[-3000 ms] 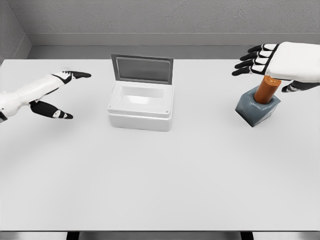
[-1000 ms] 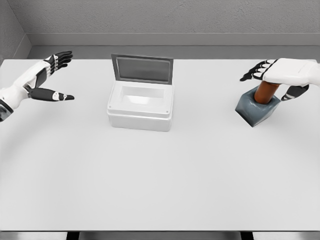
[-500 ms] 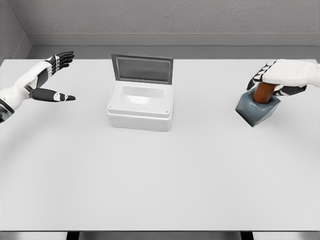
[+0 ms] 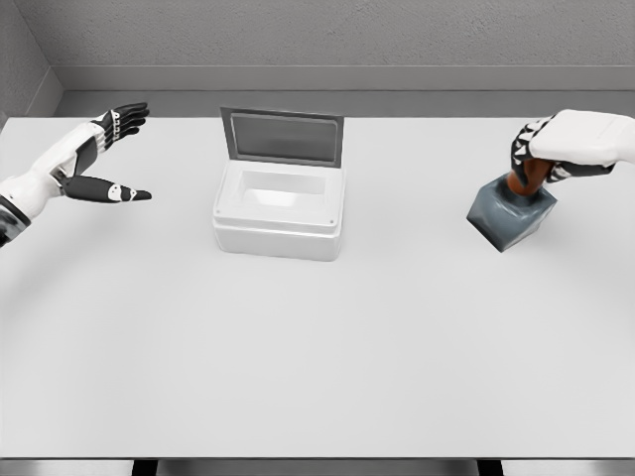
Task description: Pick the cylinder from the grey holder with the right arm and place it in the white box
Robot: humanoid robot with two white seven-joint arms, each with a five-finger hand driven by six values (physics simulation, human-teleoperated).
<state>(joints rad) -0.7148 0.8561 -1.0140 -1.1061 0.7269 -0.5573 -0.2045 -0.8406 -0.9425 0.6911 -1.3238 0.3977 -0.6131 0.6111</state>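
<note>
Head view gives you the whole scene: a wide white bench with the white box at its middle far part, lid up and cavity free, and well apart to the right the grey holder, which sits tilted toward you. The orange cylinder stands in that holder, only a short stretch of it showing between the holder's mouth and the right hand. Your main risk, as I judge it, is the lift: if the cylinder binds in the socket, or you pull off its axis, the light holder may come up with it or tip over; a grip this high on the top could also let the cylinder slip. The right hand is clenched over the cylinder's upper end, fingers curled down its left side, so it appears to be grasping it, though the contact itself is hidden. The left hand hovers at the far left, fingers spread, holding nothing.
</note>
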